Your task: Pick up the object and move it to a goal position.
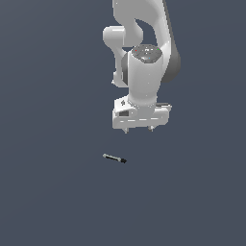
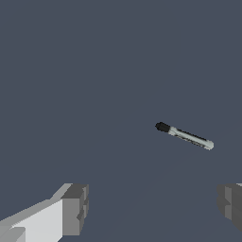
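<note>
While the big white arm (image 1: pixel 144 62) hangs over a plain dark grey desk (image 1: pixel 48 192), nothing is in its grasp yet, folks. No edge or corner of that desk shows in either view, so I cannot place anything by them; I can only say the action sits around the middle of the exterior view.

Down at the end of the arm, the gripper (image 1: pixel 139 129) points straight at the surface. In the wrist view its two fingers (image 2: pixel 75 208) stand wide apart, one at each side of the picture, with bare desk between them. Wide open, holding nothing.

And the prize: the pen (image 1: pixel 114 158), a thin grey stick with a black cap, lying flat on the desk. In the exterior view it rests below the gripper and a little toward the exterior view's left, clearly apart from the fingertips. Its long axis runs nearly sideways across that view, tilted slightly, cap end toward the exterior view's right.

Here is what matters. The wrist view shows the pen (image 2: pixel 185 135) ahead of the fingers, not between them, and closer to one finger than the other. My read: the gripper needs to shift over the shaft and come down, with the fingers closing across the thin width rather than along the length. Whether the fingers already line up for that, I cannot tell.

The count: one arm, one gripper, two fingers, one pen. No goal marker shows.
</note>
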Controlling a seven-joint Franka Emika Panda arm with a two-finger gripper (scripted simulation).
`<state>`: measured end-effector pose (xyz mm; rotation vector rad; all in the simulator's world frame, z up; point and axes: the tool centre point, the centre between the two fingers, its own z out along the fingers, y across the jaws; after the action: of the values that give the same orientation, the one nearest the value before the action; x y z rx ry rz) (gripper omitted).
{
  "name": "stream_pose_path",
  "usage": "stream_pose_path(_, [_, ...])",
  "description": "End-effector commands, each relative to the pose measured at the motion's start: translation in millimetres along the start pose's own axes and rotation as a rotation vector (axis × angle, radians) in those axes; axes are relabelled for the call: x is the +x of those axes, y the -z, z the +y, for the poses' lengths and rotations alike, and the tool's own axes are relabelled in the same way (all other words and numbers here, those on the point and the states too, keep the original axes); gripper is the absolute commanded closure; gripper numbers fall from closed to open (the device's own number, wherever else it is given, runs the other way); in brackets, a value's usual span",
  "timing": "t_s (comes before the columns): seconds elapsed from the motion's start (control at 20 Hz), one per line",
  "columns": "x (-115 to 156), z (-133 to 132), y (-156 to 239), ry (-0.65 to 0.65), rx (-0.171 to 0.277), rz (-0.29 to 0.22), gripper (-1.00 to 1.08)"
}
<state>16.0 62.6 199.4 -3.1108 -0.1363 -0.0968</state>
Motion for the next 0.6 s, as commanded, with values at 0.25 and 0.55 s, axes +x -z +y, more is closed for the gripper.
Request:
stream_pose_path(0.25, [1,3,-4,0.035,-0.002,-0.002,-0.92])
stream_pose_path(0.55, [4,10,-12,0.111,-0.007,-0.007,-0.92])
